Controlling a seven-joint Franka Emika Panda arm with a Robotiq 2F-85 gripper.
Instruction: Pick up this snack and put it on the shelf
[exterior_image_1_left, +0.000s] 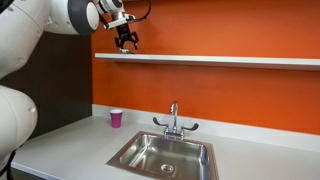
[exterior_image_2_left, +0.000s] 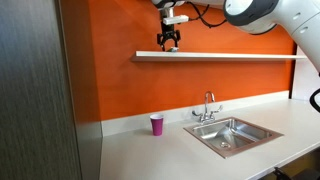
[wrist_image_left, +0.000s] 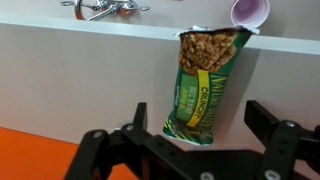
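I see the snack (wrist_image_left: 205, 85) in the wrist view as a flat, glossy green packet with crinkled, crimped ends, pale lettering and a printed picture of brown granola at its far end. It lies crosswise on the shelf (wrist_image_left: 90, 70), a smooth matte white board with a straight, sharp front edge. The packet's far end reaches that edge and seems to jut slightly past it.

The gripper (wrist_image_left: 180, 135) hangs over the packet's near end with its jaws spread wide. The blocky black fingers (wrist_image_left: 95, 150) stand off to either side of the packet, apart from it, and hold nothing.

In both exterior views the gripper (exterior_image_1_left: 126, 42) (exterior_image_2_left: 170, 42) sits just above the thin white ledge (exterior_image_1_left: 220, 60) (exterior_image_2_left: 240, 56), close to the flat orange wall (exterior_image_1_left: 220, 30). The packet shows there only as a small sliver under the fingers. The ledge runs long and bare away from the gripper.

Below, the pale grey countertop (exterior_image_1_left: 60, 140) is smooth. A small pink cup (exterior_image_1_left: 116, 118) (exterior_image_2_left: 157, 124) stands upright on it near the wall, well apart from the brushed steel sink (exterior_image_1_left: 122, 150) and its shiny metal faucet (exterior_image_1_left: 174, 118). There is open air between the ledge and the counter.
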